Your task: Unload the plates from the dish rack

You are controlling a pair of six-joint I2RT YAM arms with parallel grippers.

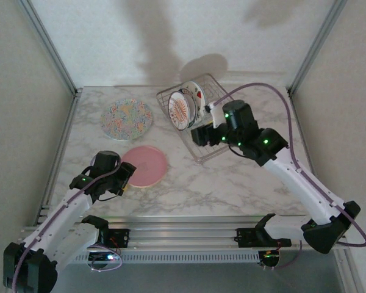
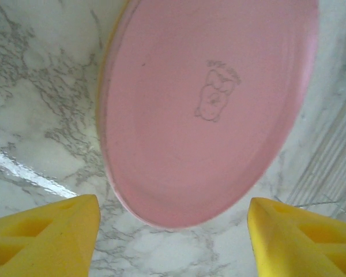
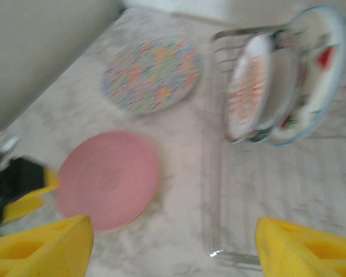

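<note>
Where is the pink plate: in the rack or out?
Out. The pink plate lies flat left of the dish rack; the left gripper beside it is open, holding nothing.

The top external camera looks steeply down from above and behind both arm bases, taking in the whole marble table (image 1: 244, 177). The left wrist camera sits close, facing down past the left gripper (image 2: 173, 208) at the pink plate (image 2: 207, 109) just ahead of it. The right wrist camera, higher and blurred, looks past the right gripper (image 3: 174, 222): the dish rack (image 3: 288, 184) is ahead-right and the same pink plate ahead-left. All three views share that plate.
</note>
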